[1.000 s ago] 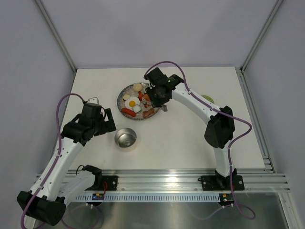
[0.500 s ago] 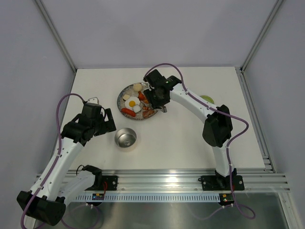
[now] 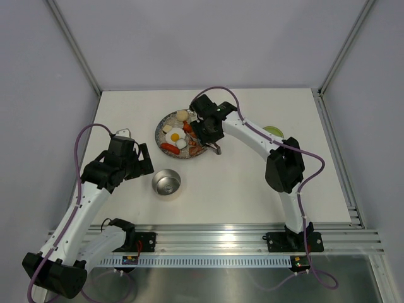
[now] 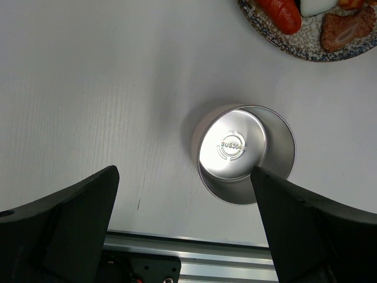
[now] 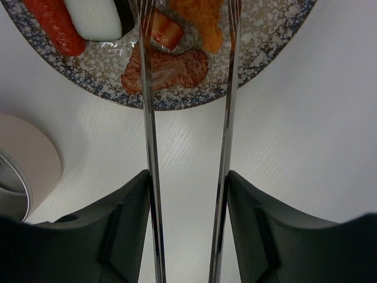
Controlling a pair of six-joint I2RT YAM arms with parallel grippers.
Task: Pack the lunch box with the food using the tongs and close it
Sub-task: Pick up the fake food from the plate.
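Observation:
The lunch box [image 3: 167,184] is a small steel bowl, empty in the left wrist view [image 4: 244,154], standing in front of the speckled plate [image 3: 160,125]. My left gripper [image 4: 184,177] hovers open to the left of the bowl. The food lies on the plate: a fried egg [image 3: 175,135], red sausages [image 5: 56,26], a brown piece [image 5: 168,69] and orange bits [image 5: 203,15]. My right gripper [image 5: 188,177] is shut on the tongs [image 5: 148,118]. Their two arms stand spread, with the tips farther in over the plate, beyond the brown piece. The light-green lid [image 3: 275,130] lies at the right.
The plate's rim [image 5: 265,29] fills the top of the right wrist view. The lunch box edge [image 5: 12,188] shows at that view's left. An aluminium rail [image 3: 221,237] runs along the table's near edge. Grey walls close the table in at the back and sides.
My right gripper has come down a little over the plate, and the tongs' arms stand wider apart. The left arm has not moved.

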